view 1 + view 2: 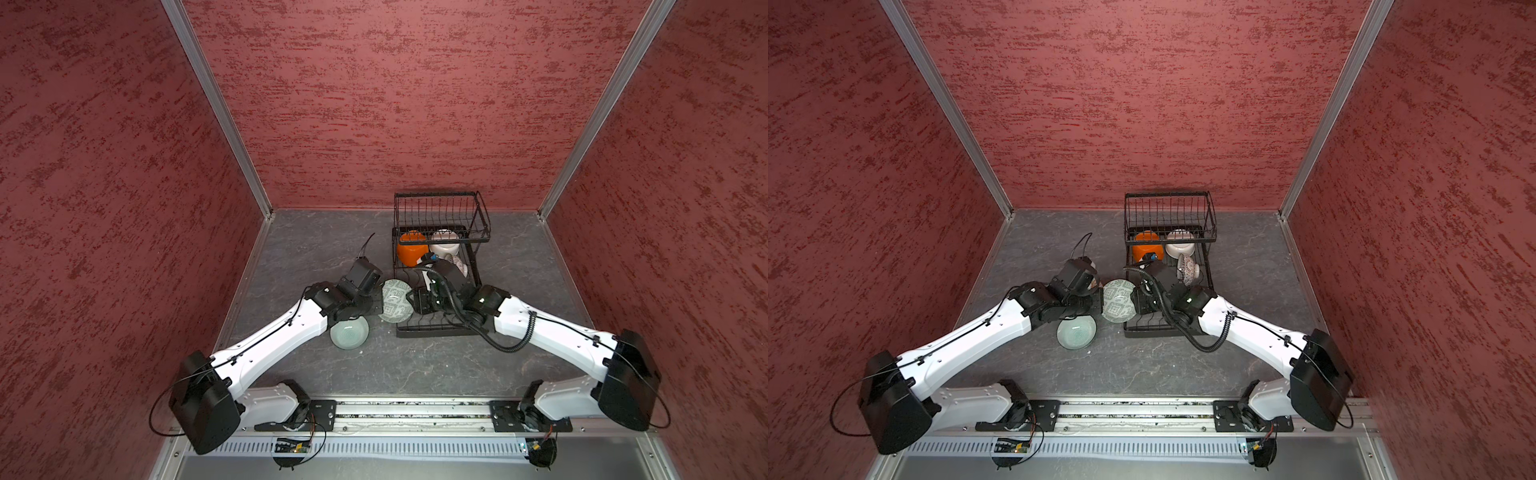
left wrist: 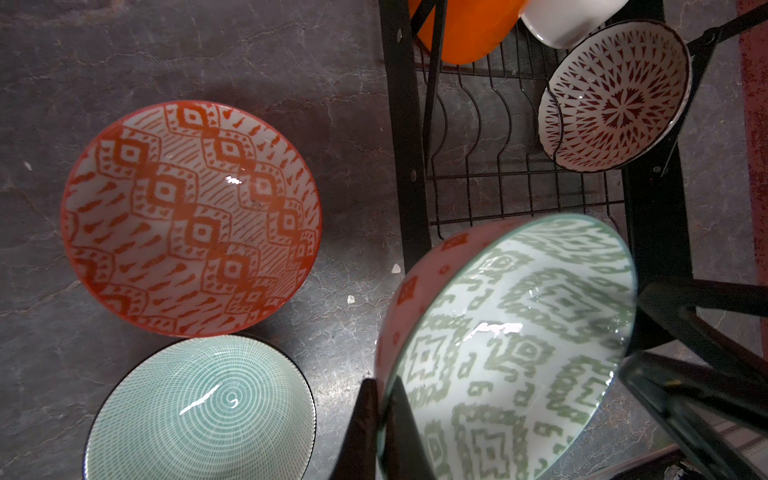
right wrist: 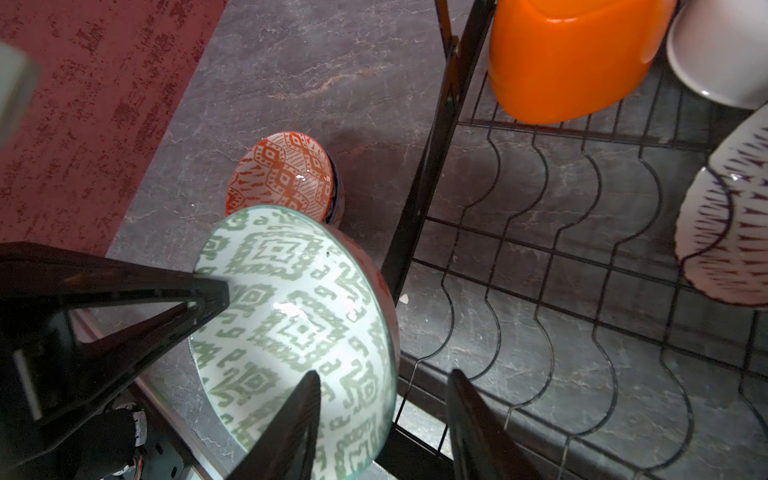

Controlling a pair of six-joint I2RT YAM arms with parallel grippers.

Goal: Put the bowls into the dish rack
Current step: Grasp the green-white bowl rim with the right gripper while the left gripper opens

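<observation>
A green-patterned bowl (image 1: 395, 301) (image 1: 1118, 301) hangs tilted by the near left corner of the black dish rack (image 1: 436, 330). My left gripper (image 2: 380, 386) is shut on its rim (image 2: 519, 332). My right gripper (image 3: 384, 374) is open, with its jaws astride the opposite rim (image 3: 299, 324). In the rack sit an orange bowl (image 1: 411, 249), a white bowl (image 1: 444, 245) and a dark-patterned bowl (image 2: 615, 99). On the table left of the rack are a red-orange patterned bowl (image 2: 191, 216) and a pale green spiral bowl (image 1: 349, 332), which lies partly under my left arm.
Red textured walls (image 1: 124, 166) close the table in on three sides. The rack's raised basket (image 1: 440, 208) stands by the back wall. A metal rail (image 1: 415, 411) with both arm bases runs along the front edge.
</observation>
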